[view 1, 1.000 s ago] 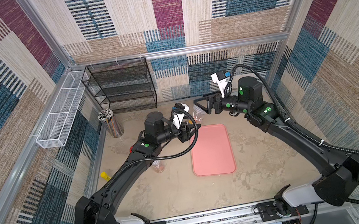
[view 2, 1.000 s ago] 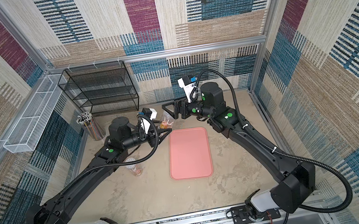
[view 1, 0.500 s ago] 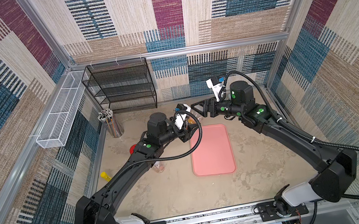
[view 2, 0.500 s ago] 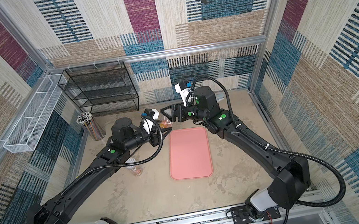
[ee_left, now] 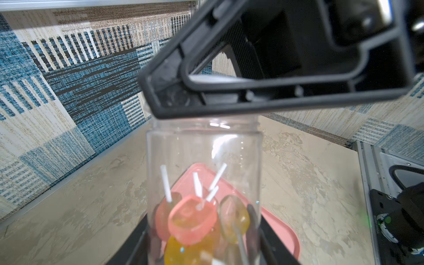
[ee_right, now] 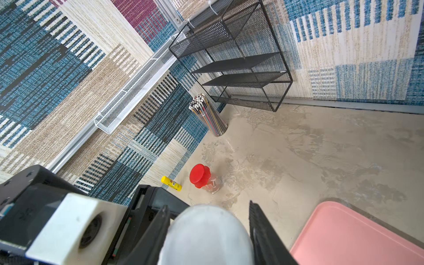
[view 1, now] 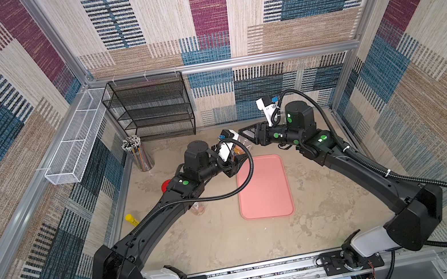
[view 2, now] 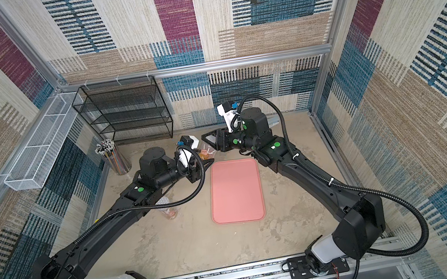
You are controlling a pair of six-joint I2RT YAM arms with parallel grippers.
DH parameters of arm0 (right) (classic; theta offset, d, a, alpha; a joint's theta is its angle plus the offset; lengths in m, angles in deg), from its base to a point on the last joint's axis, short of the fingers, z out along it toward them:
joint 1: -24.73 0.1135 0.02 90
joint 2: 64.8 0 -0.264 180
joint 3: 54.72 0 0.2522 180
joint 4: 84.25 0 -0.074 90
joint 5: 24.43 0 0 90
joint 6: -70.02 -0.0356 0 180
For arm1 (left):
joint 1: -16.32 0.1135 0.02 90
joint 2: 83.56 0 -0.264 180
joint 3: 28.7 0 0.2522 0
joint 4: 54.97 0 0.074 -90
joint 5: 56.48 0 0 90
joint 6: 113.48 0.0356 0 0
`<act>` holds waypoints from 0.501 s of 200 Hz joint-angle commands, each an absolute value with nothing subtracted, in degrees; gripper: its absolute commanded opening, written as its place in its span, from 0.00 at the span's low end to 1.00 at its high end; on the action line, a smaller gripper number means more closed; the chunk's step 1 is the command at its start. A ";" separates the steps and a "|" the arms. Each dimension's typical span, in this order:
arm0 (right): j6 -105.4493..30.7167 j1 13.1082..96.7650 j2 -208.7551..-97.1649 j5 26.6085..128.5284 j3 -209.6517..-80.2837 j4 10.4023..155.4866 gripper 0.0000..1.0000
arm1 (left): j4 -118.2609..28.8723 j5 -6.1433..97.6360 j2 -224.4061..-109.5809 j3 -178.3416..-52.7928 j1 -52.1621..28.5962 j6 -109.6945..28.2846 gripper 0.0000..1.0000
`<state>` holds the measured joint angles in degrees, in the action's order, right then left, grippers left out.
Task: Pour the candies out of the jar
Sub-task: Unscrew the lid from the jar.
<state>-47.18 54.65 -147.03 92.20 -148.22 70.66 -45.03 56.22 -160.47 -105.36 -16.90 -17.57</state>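
Patchwork carpet in blue, maroon and beige lines the walls around a mottled beige tabletop (view 1: 232,244). Starting at the left, we see a white wire basket (view 1: 74,150) fixed to the wall, and a cup of pencils (view 1: 139,154) in the tabletop's far left corner. Near the left edge lie a yellow glue stick (view 1: 131,219) and, just beside it, a jar with a red lid (ee_right: 202,177). A black mesh shelf (view 1: 151,109) stands against the back edge. Further along, the left gripper (view 1: 236,161) is clenched around the lower part of a clear jar (ee_left: 204,149), held up just beyond the far left corner of a pink tray (view 1: 264,188). We find the candies (ee_left: 192,220) piled in the jar's bottom, white sticks pointing toward its mouth. From the right, the right gripper (view 1: 244,133) is clamped on the jar's pale lid (ee_right: 206,234), one finger (ee_right: 261,229) on each side. The tray lies flat near the tabletop's middle.
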 commanded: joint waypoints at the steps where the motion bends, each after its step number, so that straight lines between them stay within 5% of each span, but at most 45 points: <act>1: -43.19 54.38 -145.54 98.37 -147.53 76.16 0.37 | -48.28 63.49 -160.02 -105.48 -15.27 -19.31 0.00; 41: -36.27 51.64 -140.93 117.92 -142.72 86.65 0.33 | -56.60 89.79 -160.71 -105.55 -11.03 -26.87 0.00; 100: -31.70 51.45 -139.76 120.95 -142.41 84.63 0.31 | -55.48 94.53 -162.23 -107.42 -11.01 -28.17 0.00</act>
<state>-34.13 51.32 -139.51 116.90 -142.08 83.64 -53.38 92.13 -161.87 -106.78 -11.19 -25.64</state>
